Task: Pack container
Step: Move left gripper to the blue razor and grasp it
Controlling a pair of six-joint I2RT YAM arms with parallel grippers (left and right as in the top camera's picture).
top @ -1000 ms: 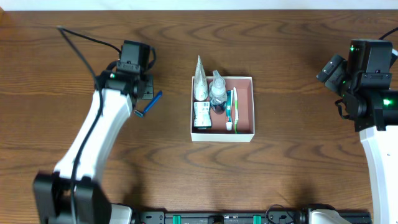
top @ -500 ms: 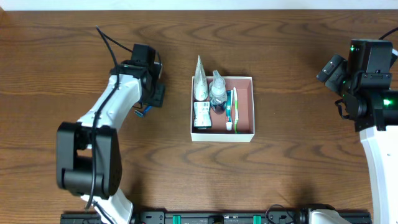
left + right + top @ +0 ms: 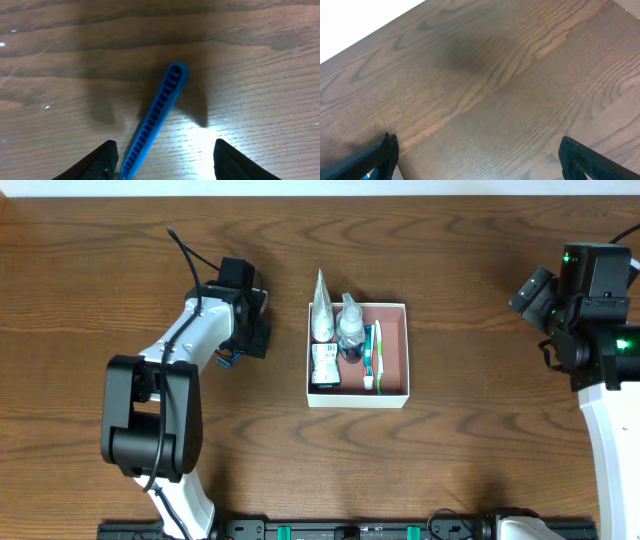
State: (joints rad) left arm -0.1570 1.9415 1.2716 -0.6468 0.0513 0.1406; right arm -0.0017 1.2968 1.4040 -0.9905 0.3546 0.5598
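— Wooden table (image 3: 120, 240), left of centre: what has changed?
— Within the last second the left gripper (image 3: 166, 146) has swung in over the blue ribbed handle (image 3: 159, 112). Its fingers stand apart, straddling the handle, not yet closed. A pickup looks imminent.
— And the container (image 3: 357, 401)?
— At the table's centre, right of that gripper, unmoved. It holds a white tube (image 3: 321, 310), clear bottle (image 3: 351, 328), packet (image 3: 323, 366) and toothbrush (image 3: 372, 358) (a strip along the right of its floor is bare).
— And the right gripper (image 3: 477, 162)?
— Spread wide, holding nothing, far right.
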